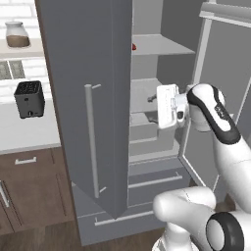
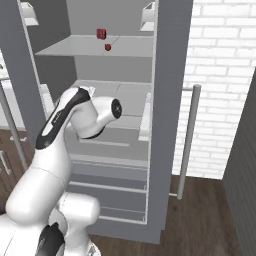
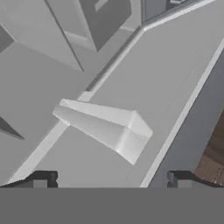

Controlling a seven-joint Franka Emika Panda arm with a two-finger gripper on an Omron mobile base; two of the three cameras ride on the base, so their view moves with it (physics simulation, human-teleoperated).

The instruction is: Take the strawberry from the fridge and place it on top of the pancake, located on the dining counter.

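Closest in, the arm (image 2: 60,130) bends up from the base, and the gripper (image 1: 153,109) sits at the mouth of the open fridge (image 1: 93,98), level with the middle shelves. Its fingers (image 3: 43,178) are spread wide apart with nothing between them, and the hand camera is looking at pale grey fridge panels, not at any fruit.

Further back on the upper shelf (image 2: 95,49), the strawberry (image 2: 107,47) is a tiny dark red dot, and at about 11 o'clock from it sits the blockier red lump (image 2: 101,33). There are 2 red things up there, so don't grab the wrong one. From the left side a sliver of red (image 1: 134,47) peeks past the door edge.

I'd say the reach has barely started. Lift the hand to that shelf, go in straight and slow, center on the smaller berry, and close gently since it'll probably roll.
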